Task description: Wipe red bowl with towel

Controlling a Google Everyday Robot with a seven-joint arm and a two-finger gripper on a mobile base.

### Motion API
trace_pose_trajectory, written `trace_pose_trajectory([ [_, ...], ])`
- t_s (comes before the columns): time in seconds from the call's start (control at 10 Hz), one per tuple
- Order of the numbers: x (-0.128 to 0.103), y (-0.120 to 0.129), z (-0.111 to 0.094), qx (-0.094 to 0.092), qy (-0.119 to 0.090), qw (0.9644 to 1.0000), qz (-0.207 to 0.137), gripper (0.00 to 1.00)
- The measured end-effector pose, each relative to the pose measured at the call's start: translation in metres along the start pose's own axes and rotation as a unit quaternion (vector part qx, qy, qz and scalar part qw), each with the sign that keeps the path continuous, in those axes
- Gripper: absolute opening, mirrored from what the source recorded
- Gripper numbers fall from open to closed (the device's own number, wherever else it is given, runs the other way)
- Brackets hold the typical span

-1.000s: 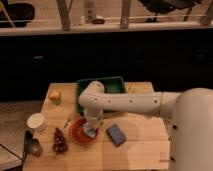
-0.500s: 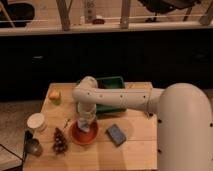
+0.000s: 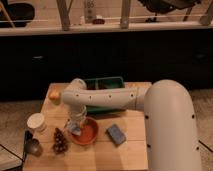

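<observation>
The red bowl sits on the wooden table, left of centre near the front. My white arm reaches from the right across the table, bends at a rounded elbow and points down. My gripper is at the bowl's left rim, with a pale blue-grey towel under it, resting on the inside of the bowl at its left edge.
A green tray stands behind the arm. A blue-grey sponge lies right of the bowl. A white cup, a pine cone and a dark metal scoop are at the left front. A yellow fruit is at the back left.
The arm has swung left and its elbow has moved further left. The gripper with the towel has shifted from the bowl's right side toward its left rim.
</observation>
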Motion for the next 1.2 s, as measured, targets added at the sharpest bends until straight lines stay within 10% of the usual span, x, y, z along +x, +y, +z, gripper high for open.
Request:
trace_pose_trajectory([
  [0.7, 0.013, 0.066, -0.007, 0.013, 0.008, 0.9973, 0.072, 0.02],
  [1.2, 0.039, 0.02, -0.014, 0.024, 0.003, 0.9972, 0.071, 0.02],
])
